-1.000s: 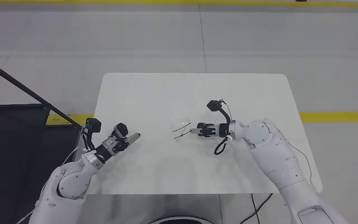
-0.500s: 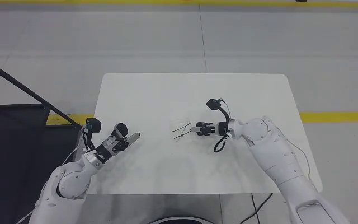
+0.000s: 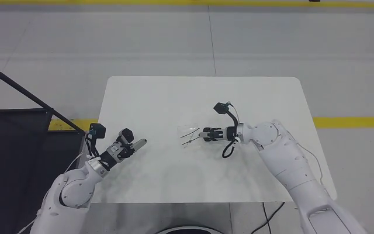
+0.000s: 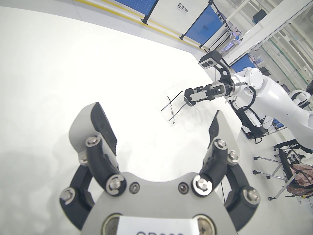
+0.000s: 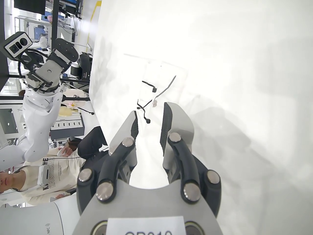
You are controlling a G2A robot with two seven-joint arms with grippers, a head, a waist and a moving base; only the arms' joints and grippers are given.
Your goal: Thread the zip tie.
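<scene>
Overhead, the left arm (image 3: 87,169) sits at the near left corner of the white surface (image 3: 152,99). That view is too small to show the gap between its jaws. The left wrist view shows it plainly: the left jaws stand wide apart, the ribbed black pads (image 4: 104,123) are bare, and nothing is held between them. From there the black zip ties (image 4: 174,99) lie well ahead toward the middle of the surface, on a clear plastic sheet (image 4: 168,121), with two strands crossing each other. In the top view the zip ties (image 3: 190,136) are only thin dark lines on the faint sheet (image 3: 186,127), far from the left jaws and just in front of the right jaws. The right arm (image 3: 274,146) comes in low from the right side. The right wrist view gives the closest look. The right jaws are open only narrowly, and the tips reach the sheet's (image 5: 171,70) near edge. One curled zip tie (image 5: 144,113) runs into the gap, its small square head between the two tips, and whether it touches either pad cannot be told. The other zip ties lie just beyond the tips.
</scene>
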